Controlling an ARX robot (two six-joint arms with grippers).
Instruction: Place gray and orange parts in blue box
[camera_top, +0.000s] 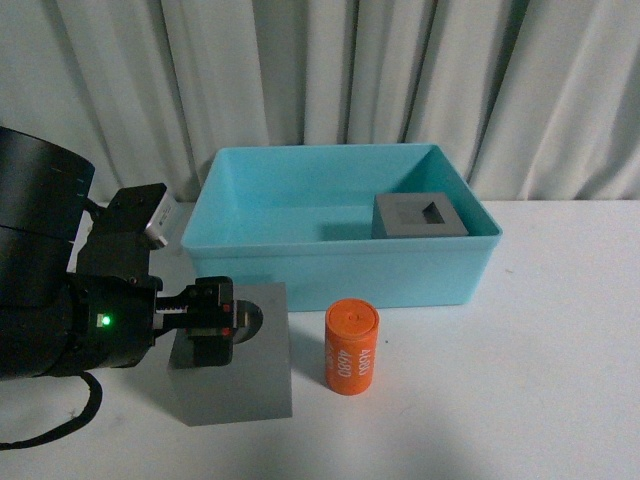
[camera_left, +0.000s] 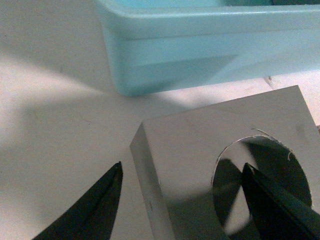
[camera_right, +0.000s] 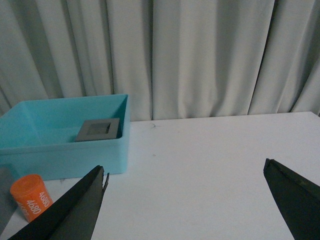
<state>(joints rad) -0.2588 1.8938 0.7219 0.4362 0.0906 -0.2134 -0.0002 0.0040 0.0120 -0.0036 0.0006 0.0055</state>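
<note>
Currently the step in hand looks like the pickup of the second gray part; the left tool (camera_top: 215, 322) sits over the gray cube with the round hollow (camera_top: 240, 385), which rests on the tabletop (camera_top: 520, 380) just in front of the blue box (camera_top: 340, 275), near its left end; in the left wrist view the tool is open, one finger (camera_left: 97, 207) outside the cube's side with a gap showing, the other finger (camera_left: 275, 210) down in the round hollow; the cube wall lies between them, nothing gripped yet; the other gray cube (camera_top: 400, 222), with a square hollow, is already inside the box at its right side; the orange cylinder (camera_top: 352, 350) stands upright on the tabletop, beside the first cube and just in front of the box; the right tool (camera_right: 185, 167) is spread wide and holds nothing, well apart from the parts; roughly one of three parts done; next move likely calls for closing on the cube wall, lifting clear of the rim, then carrying it over the free left half of the box; the orange cylinder remains after that.
</note>
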